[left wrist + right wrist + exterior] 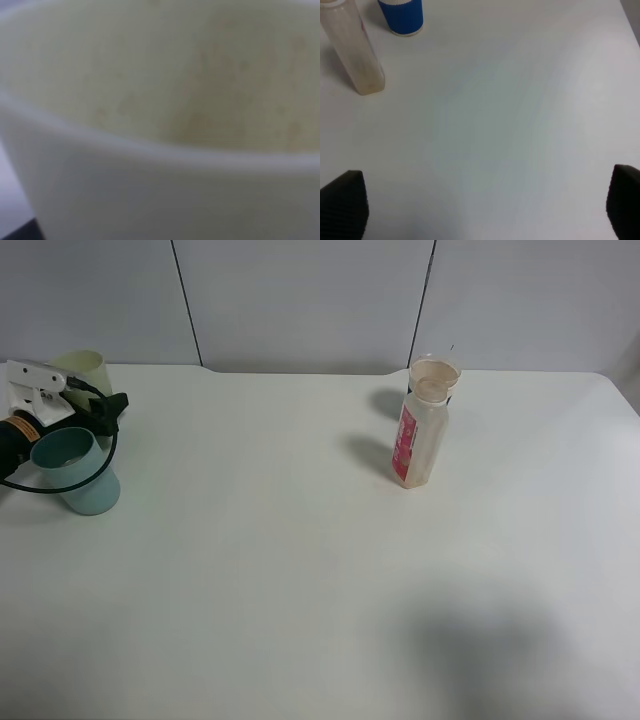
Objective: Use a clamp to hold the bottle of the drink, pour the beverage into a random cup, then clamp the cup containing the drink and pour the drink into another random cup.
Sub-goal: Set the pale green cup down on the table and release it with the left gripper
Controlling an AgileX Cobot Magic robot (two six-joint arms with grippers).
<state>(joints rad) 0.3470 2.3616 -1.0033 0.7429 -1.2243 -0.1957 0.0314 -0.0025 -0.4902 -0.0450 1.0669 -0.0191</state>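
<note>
Left pincer (105, 410) sits at the far left of the high view, right by two cups. Its black tip is close to a pale yellow cup (82, 368) behind it and a light teal cup (76, 470) in front of it. This pincer is shut, but I cannot tell if it is holding something thin. In the left wrist view, the pale yellow cup (165, 150) fills almost the whole frame. It is blurry, and its rim runs across the middle.

The right pincer (485, 205) stands wide apart and holds nothing. Its two black fingers (345, 202) show in the lower corners of the right wrist view, with bare white worktop (495, 125) between them.

The drink bottle (420, 435) stands upright on the worktop (280, 570), right of the middle in the high view. It is clear, with a pink label, and its top looks open. A cup (436, 372) stands just behind it, near the back edge. In the right wrist view the bottle (352, 50) is at the upper left, and a blue cup (401, 16) stands near it at the top. The bottle is well apart from both pincers.
</note>
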